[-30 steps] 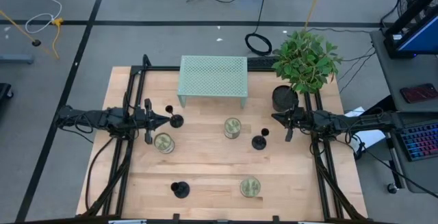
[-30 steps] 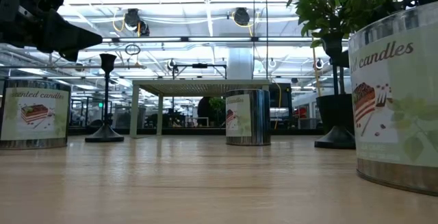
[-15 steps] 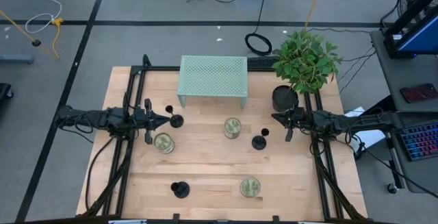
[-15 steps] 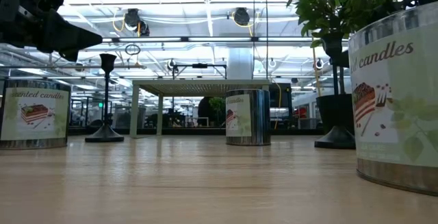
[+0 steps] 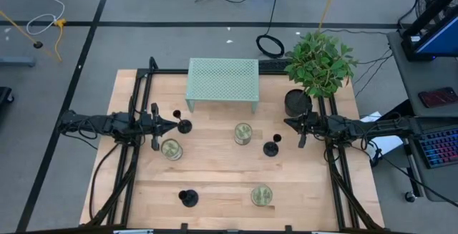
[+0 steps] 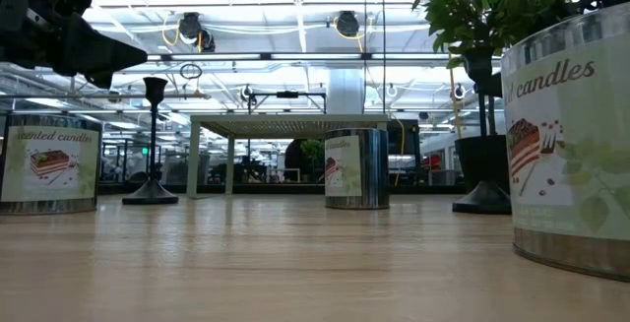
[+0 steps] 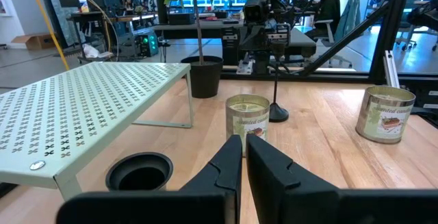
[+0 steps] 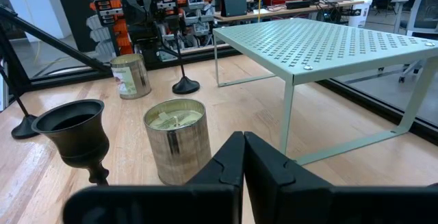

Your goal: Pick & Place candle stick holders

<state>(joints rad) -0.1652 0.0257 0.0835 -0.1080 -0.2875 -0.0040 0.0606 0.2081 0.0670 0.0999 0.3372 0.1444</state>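
- High view: both arms sit at the bench edges. The left gripper is clenched on nothing, just beside one of the candle stick holders, near the mint rack. The right gripper is likewise clenched and empty, near a second holder. A third holder stands toward the front, well apart from both. Three candle jars sit between them, and the plant pot is at the right rear. My judgement: the nearest pick is the left one; spread the fingers first, then close low on the thin stem.
- Low view: one holder stands upright on its flat base, with a dark arm part overhead. Lift straight up, since a sideways pull would probably tip it.
- Left wrist view: the closed fingers point across the bench toward a jar and a far holder; a round black cup opening sits just beside the rack leg. Approach from the open side, so the rack edge is not struck.
- Right wrist view: the shut fingers face a jar, with a holder's cup close by. Keep clear of that jar when reaching.
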